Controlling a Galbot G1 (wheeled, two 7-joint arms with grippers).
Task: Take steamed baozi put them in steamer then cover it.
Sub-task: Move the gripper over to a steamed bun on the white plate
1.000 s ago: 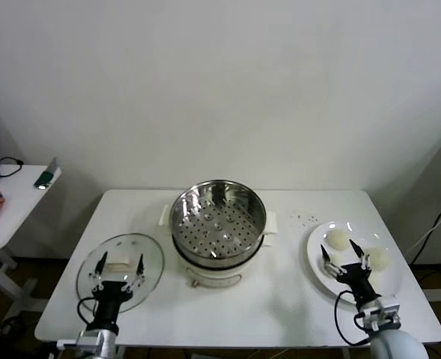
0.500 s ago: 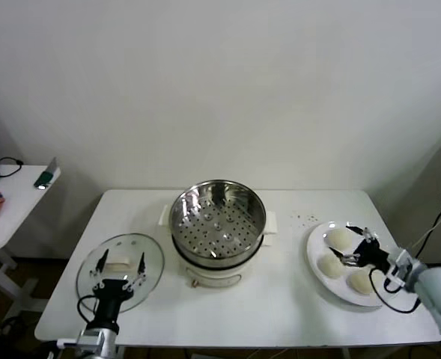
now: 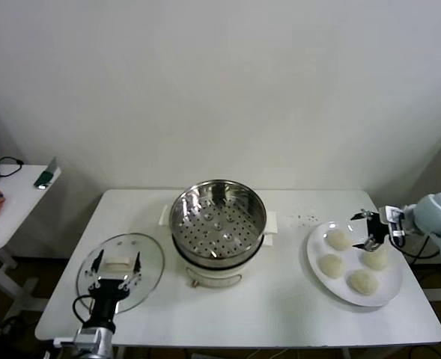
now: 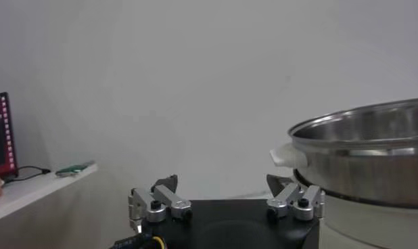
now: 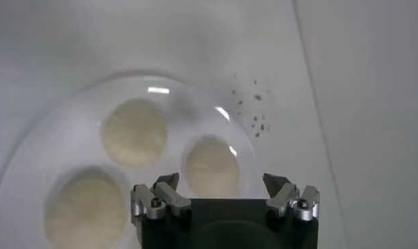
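The right gripper [image 3: 368, 230] has swung over the plate's [image 3: 317, 280] smooth cream baozi [image 3: 338, 239], fingers apparently spread.

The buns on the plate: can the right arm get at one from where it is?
Probably yes. The right gripper hangs open above the white plate, over the rear right baozi, with nothing between them.

The right pincer [image 5: 222, 184] hangs spread wide above a white plate [image 5: 67, 115], one baozi [image 5: 212, 164] directly beneath it.
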